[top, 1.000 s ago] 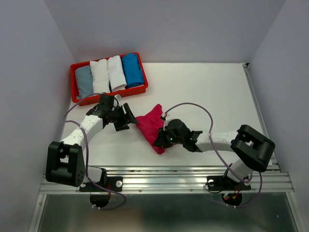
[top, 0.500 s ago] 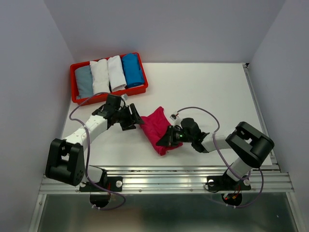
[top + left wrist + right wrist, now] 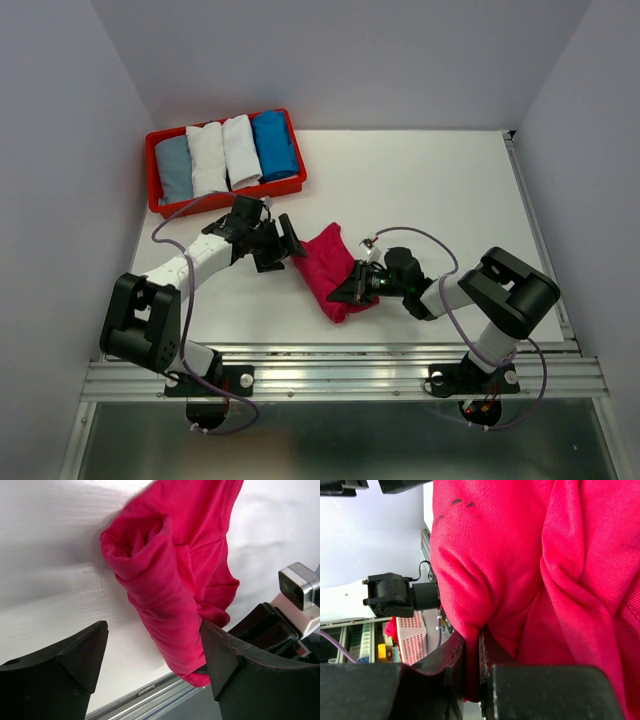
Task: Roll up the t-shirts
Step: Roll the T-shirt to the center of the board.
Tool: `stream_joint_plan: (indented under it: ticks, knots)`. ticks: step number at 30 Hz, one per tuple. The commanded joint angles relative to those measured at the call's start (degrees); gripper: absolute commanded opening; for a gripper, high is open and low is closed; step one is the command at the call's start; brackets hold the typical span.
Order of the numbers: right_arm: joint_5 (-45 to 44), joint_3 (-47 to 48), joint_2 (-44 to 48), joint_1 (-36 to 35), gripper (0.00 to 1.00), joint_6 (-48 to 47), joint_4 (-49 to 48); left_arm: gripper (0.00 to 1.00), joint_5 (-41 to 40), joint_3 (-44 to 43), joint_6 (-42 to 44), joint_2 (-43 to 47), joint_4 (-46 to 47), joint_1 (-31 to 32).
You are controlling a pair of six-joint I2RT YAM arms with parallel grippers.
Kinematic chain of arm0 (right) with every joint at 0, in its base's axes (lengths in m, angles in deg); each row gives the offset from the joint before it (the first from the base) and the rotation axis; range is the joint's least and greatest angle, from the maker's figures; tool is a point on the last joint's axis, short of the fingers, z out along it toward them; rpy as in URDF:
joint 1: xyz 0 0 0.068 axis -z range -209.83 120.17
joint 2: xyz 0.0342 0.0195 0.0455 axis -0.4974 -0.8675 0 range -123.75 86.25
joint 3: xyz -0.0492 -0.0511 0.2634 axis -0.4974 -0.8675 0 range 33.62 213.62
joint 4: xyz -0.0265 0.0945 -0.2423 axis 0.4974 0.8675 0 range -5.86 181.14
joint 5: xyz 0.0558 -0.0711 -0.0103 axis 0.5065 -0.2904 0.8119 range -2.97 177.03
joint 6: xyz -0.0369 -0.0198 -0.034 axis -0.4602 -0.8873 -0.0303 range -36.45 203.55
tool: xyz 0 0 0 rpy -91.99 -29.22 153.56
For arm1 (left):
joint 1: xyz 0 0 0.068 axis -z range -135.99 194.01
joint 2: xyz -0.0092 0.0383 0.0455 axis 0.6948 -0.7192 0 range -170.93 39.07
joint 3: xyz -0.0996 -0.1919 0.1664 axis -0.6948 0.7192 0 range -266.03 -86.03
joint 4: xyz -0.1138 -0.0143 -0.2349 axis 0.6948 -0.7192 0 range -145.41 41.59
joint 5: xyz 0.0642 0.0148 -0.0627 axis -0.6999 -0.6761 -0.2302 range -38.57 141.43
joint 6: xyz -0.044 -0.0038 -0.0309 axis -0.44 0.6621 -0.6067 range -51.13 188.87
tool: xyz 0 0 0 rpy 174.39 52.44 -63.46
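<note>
White tabletop [image 3: 430, 190], grey walls [image 3: 60, 150]. Magenta t-shirt [image 3: 325, 268] lies loosely rolled at centre. Right gripper [image 3: 360, 285], at its 4 o'clock, clenched on a fold; left gripper [image 3: 284, 240], at 10 o'clock, spread wide, empty. Step: rolling. Next, probably: left jaws grip the roll's end, tighten.

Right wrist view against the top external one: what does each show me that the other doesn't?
Only the right wrist: a fold of the pink t-shirt pinched in the shut right gripper. Only the top external: the red tray holding four rolled t-shirts, and the left gripper open beside the pink shirt. Both: the bunched pink shirt with the right gripper on it.
</note>
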Motion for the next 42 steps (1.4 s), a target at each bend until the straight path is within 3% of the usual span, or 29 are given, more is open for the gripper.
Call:
stream_joint_plan:
  ticks: [1,9,12,15,18,19,20,21,22,25,28,32,35,42]
  knots:
    - [0.7,0.38,1.65,0.19,0.01,-2.49,-0.64,0.86,-1.66,-2.22,-1.83,-1.43,2.52,0.41]
    - [-0.88,1.35,2.45,0.19,0.01,-6.63,5.16,0.85,-0.35,-4.41,-3.41,-9.95,5.95,1.37]
    - [-0.97,1.7,1.83,0.19,0.01,-7.51,5.95,0.79,0.18,-4.77,-4.29,-11.36,7.27,1.99]
    - [-1.41,1.7,1.57,0.19,0.01,-8.03,6.66,0.67,0.53,-4.94,-4.74,-12.15,7.62,2.34]
    - [-2.73,2.57,2.44,0.19,0.01,-9.7,10.07,0.38,0.88,-4.77,-4.82,-11.98,7.45,2.43]
    - [-3.43,2.92,2.97,0.19,0.04,-11.18,11.74,0.12,1.14,-4.77,-4.91,-11.72,7.1,2.43]
    - [-4.91,3.45,4.37,0.19,0.11,-12.07,15.5,0.0,1.41,-4.94,-5.17,-11.63,6.92,2.34]
    - [-5.89,3.8,5.34,0.19,0.24,-12.77,17.36,0.0,1.5,-5.12,-5.35,-11.62,6.4,2.34]
    - [-6.76,4.5,6.39,0.19,0.46,-13.65,19.21,0.0,1.5,-5.38,-5.44,-11.62,5.79,2.43]
    - [-10.63,6.26,11.57,0.19,0.73,-18.04,27.29,0.0,0.8,-6.0,-5.97,-11.36,3.77,2.43]
    - [-15.37,9.5,17.27,-1.12,0.87,-22.43,36.78,0.0,0.1,-6.53,-6.58,-11.1,2.53,2.43]
    - [-23.98,14.43,21.6,-5.25,0.94,-28.05,52.05,0.0,-0.87,-6.53,-7.55,-10.83,1.82,2.43]
    - [-38.08,21.62,22.05,-11.4,0.96,-31.49,61.37,0.0,-1.05,-6.53,-8.07,-10.75,1.74,2.43]
    - [-59.75,34.03,10.46,-25.82,1.0,-36.77,75.73,0.0,-1.23,-6.35,-8.25,-11.1,1.82,2.43]
